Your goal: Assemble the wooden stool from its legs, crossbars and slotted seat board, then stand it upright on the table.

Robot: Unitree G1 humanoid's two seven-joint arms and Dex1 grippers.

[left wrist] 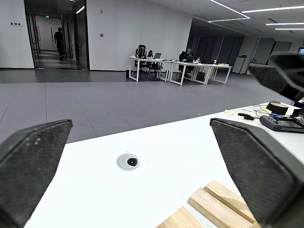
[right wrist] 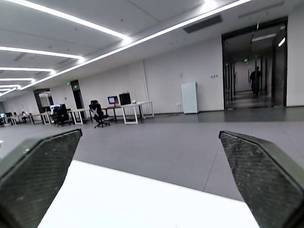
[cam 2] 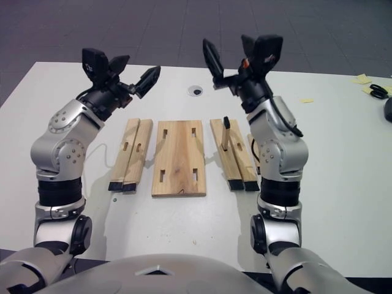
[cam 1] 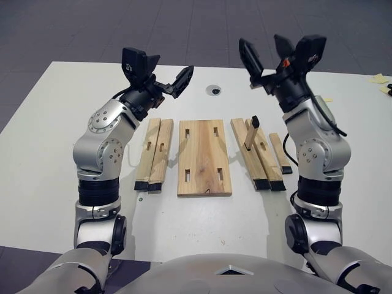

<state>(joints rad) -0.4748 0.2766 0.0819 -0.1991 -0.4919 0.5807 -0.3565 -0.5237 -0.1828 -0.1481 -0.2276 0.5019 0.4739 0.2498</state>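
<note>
1. Holding my left arm up with the elbow bent, I have my left fingers (cam 1: pixel 160 72) spread wide and empty above the far left of the white surface (cam 1: pixel 61 135).
2. Below them, two left legs (cam 1: pixel 154 153) lie flat side by side, touching, black-capped ends toward me.
3. At the centre lies the slotted seat board (cam 1: pixel 204 156), flat, four slots facing up, just beside those legs.
4. Next come two right legs (cam 1: pixel 260 156), also flat and touching. An upright crossbar (cam 1: pixel 251 133) stands on them, and a flat crossbar (cam 1: pixel 281 153) lies just beside.
5. My right arm is raised too, right fingers (cam 1: pixel 266 55) wide open and empty.
6. My left wrist view looks across a round grommet (left wrist: pixel 128 161) to a dark roll (left wrist: pixel 278 107) near the surface's right end; my right wrist view looks out over the far edge at the room's floor.
</note>
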